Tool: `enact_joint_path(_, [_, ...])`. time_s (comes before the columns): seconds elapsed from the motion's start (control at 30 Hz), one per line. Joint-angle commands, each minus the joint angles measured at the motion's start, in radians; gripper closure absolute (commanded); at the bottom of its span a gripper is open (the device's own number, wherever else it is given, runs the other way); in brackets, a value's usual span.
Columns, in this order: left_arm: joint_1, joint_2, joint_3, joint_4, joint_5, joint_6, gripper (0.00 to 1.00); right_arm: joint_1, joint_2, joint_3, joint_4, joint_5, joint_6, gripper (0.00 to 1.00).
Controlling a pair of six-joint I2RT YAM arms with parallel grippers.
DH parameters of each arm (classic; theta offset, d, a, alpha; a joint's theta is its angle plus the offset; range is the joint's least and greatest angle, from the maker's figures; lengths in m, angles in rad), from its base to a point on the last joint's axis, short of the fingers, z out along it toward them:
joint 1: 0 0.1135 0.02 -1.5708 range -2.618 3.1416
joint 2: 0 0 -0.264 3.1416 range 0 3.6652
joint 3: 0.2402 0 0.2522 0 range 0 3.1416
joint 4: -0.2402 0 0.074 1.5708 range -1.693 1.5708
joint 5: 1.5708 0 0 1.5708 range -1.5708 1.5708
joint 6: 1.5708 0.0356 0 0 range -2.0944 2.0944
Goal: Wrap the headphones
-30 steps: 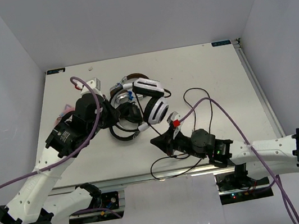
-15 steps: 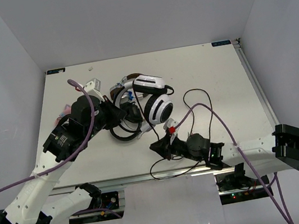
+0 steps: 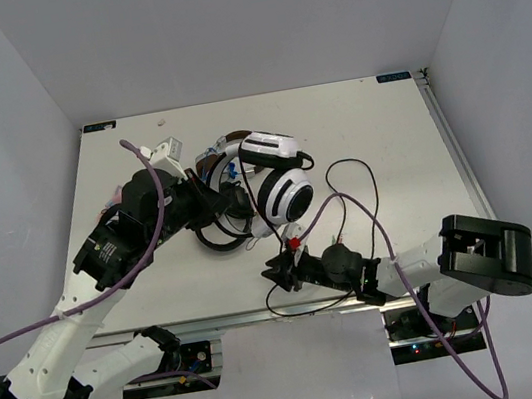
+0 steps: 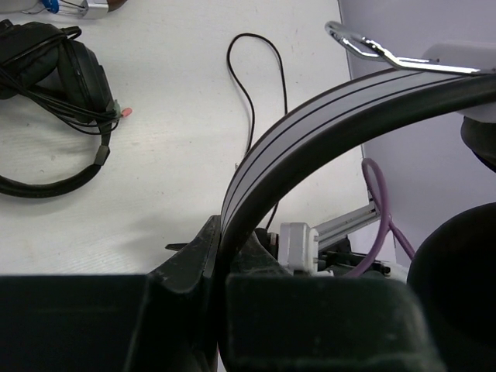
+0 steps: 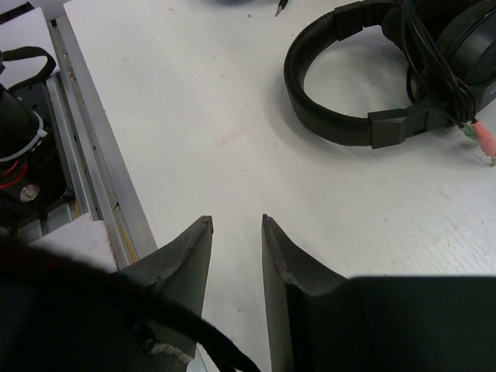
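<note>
My left pincer point(image 4: 223, 256) is clamped on the grey and black headband point(image 4: 325, 116) of the white over-ear headphones with black ear pads point(image 3: 284, 195). The band rises from between its jaws and arcs away beyond the fingertips to the cups. I cannot tell whether the cups rest on the white table top point(image 5: 194, 116).

My right pincer point(image 5: 236, 248) stands with its jaws apart and nothing between them, only bare table below. The headphones' long thin black cable point(image 3: 356, 177) lies in loose loops behind that pincer, alongside its wrist. A pair of all-black headphones point(image 5: 349, 124) sits ahead of its tips.

I judge the headset light. The band is stiff but springy, so it is the right place to hold, and the hinged cups may swing. The cable looks limp, thin and slick, so it could slide out of a shallow pinch or snag on the other pair. I would take it deep between the pads, at a loop close to the cup, and keep pull off the plug.
</note>
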Motion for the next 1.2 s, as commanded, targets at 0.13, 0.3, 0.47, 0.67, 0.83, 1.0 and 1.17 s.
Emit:
enact_joint_path(0.13, [0.002, -0.067, 0.090, 0.079, 0.107, -0.024, 1.00, -0.038, 0.073, 0.029, 0.166, 0.028, -0.022, 0.75])
enact_joint_path(0.3, [0.002, -0.060, 0.124, 0.058, 0.293, 0.085, 1.00, -0.094, 0.007, -0.069, 0.271, 0.026, 0.018, 0.92])
enact_joint_path(0.47, [0.002, -0.093, 0.094, 0.034, 0.434, 0.133, 1.00, -0.149, -0.129, -0.116, 0.198, 0.063, 0.022, 0.92])
enact_joint_path(0.67, [0.003, -0.080, 0.064, 0.052, 0.751, 0.210, 1.00, -0.234, -0.258, -0.094, 0.057, 0.065, 0.002, 0.82])
enact_joint_path(0.83, [0.003, -0.098, 0.027, -0.030, 0.750, 0.338, 1.00, -0.292, -0.385, 0.009, -0.132, 0.044, -0.034, 0.92])
enact_joint_path(1.0, [0.003, -0.088, -0.046, -0.087, 0.613, 0.412, 1.00, -0.358, -0.478, 0.205, -0.457, 0.066, -0.076, 0.92])
enact_joint_path(1.17, [0.002, -0.079, -0.055, -0.085, 0.531, 0.442, 1.00, -0.412, -0.504, 0.371, -0.671, 0.081, -0.111, 0.92])
